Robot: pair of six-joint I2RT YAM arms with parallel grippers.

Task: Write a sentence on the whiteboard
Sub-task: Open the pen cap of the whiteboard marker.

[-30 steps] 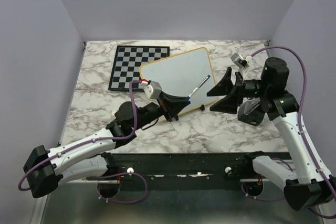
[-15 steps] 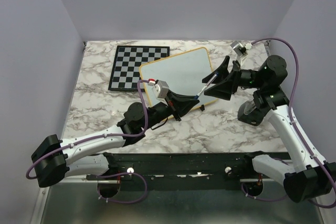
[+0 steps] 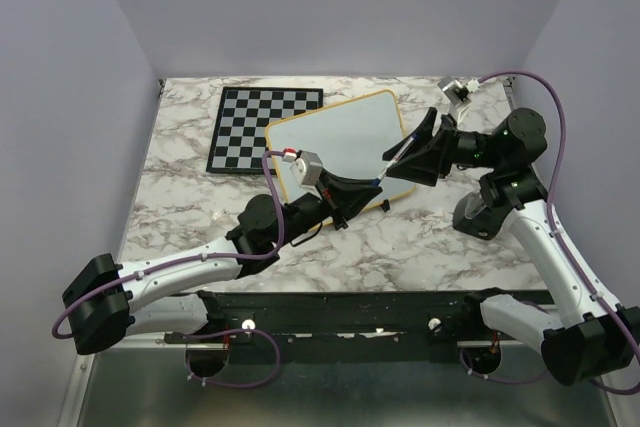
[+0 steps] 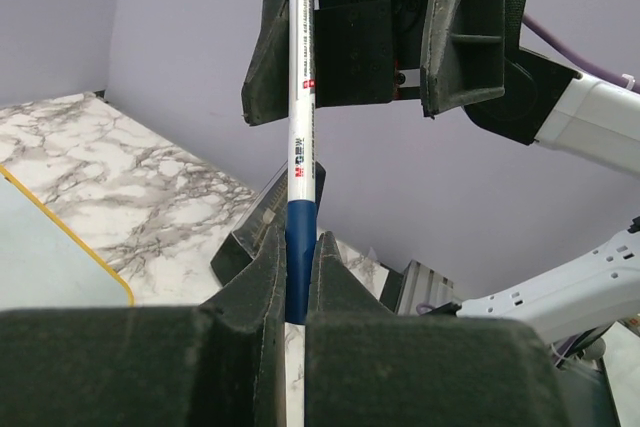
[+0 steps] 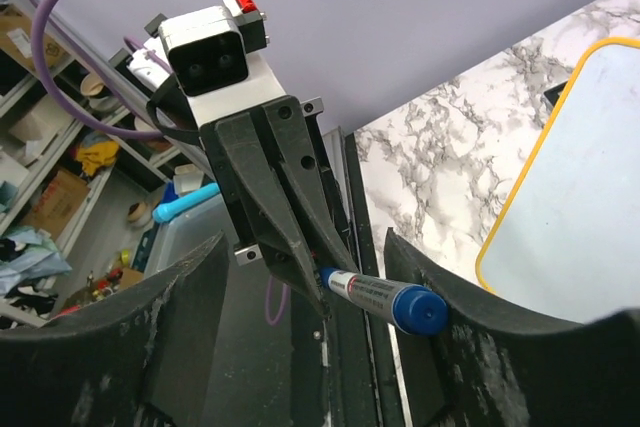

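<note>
- Lying tilted just above the centre of the overhead view, the whiteboard (image 3: pixel 335 137) rests on the marble table (image 3: pixel 420 242). A thin yellow-orange frame rings its white face.
- The board's left corner covers the lower-right part of the black-and-white chessboard (image 3: pixel 250 127), which fills the upper left of the tabletop.
- A marker (image 4: pixel 300 137), white-barrelled with blue ends, hangs in the air above the board's lower-right edge, just right of centre in the overhead view.
- The left gripper (image 3: pixel 372 185) reaches in from the lower left, its jaws pinched tight on the marker's blue lower end.
- The right gripper (image 3: pixel 408 150) meets it from the right with its jaws parted on either side of the marker's far end.
- In the right wrist view the blue cap sits between the two fingers, close to one of them; whether it touches cannot be told.
</note>
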